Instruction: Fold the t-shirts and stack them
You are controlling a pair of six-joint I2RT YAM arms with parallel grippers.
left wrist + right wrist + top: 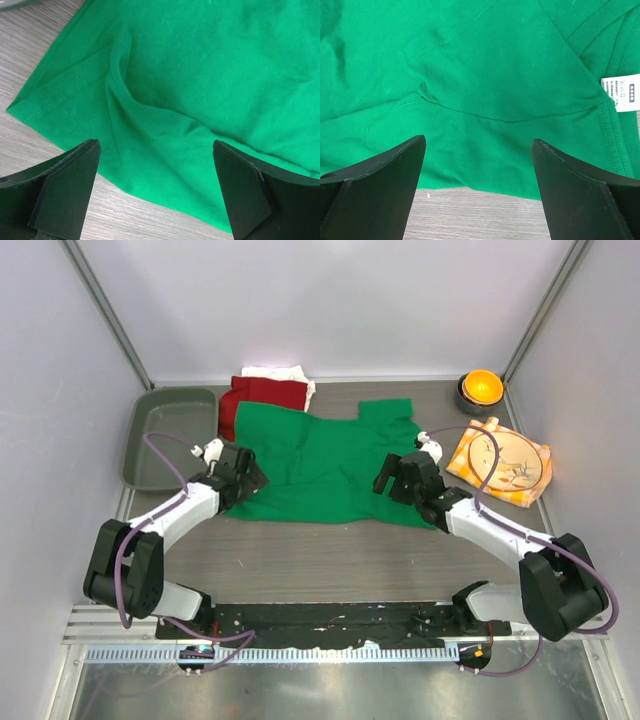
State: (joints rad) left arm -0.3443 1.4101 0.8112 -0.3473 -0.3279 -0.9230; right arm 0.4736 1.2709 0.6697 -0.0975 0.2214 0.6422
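The left fingers stand wide open and empty over a hem corner of the green t-shirt, which lies spread on the middle of the counter. The right fingers, equally wide and empty, hover beside its white label. To my eye, both should pinch the edges fully and lift evenly together.

The top camera looks down from above and behind the arms, far enough away to take in the whole table, with the arm bases at the near edge. The left wrist camera looks down past the left gripper, very close on the left near corner of the green shirt. The right wrist camera looks past the right gripper, equally close on the shirt's right near edge. All three views share the shirt.
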